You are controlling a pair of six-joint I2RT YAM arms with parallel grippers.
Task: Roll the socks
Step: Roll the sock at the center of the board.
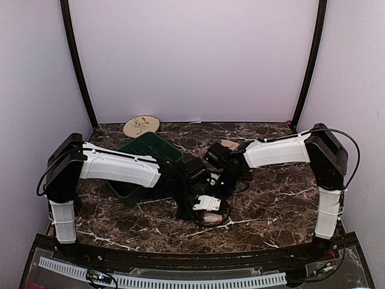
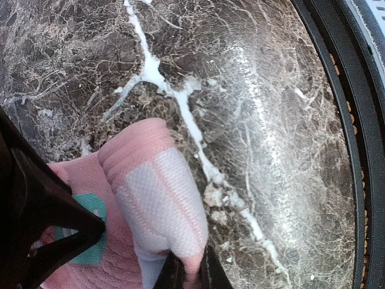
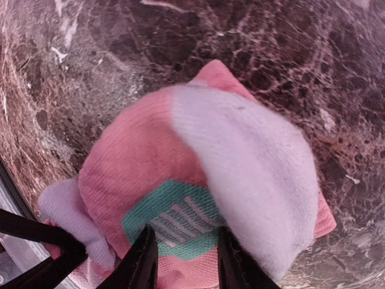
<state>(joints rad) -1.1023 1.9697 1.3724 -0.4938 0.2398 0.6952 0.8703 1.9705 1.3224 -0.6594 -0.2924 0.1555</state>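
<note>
When looked at from the left gripper (image 2: 191, 274) outward: pinched together on a raised fold of the pink ribbed fabric sock (image 2: 153, 198), with mint-green patches and a pale mesh end.

Count of grippers: two, both low over the same sock, near the middle of the table's near half. At the right gripper (image 3: 186, 262): spread apart, straddling a mint-green patch of that sock from above. Cannot tell whether pressing on the fabric or only standing beside it.

Count of pink socks: one, bunched in a heap directly beneath and between the two grippers, resting on the dark brown marble table (image 2: 271, 120) with white veins.

Count of tan pieces: one scrap of tan fabric (image 1: 229, 144), just behind the right arm's wrist and apart from the pink sock. Too small to make out any stripes.

Further back on the left: one dark green plastic tray (image 1: 157, 146) with compartments, partly hidden behind the left arm. Behind the tray, near the back wall: one round cream plate (image 1: 141, 126) with a leaf-and-flower print, lying flat.
</note>
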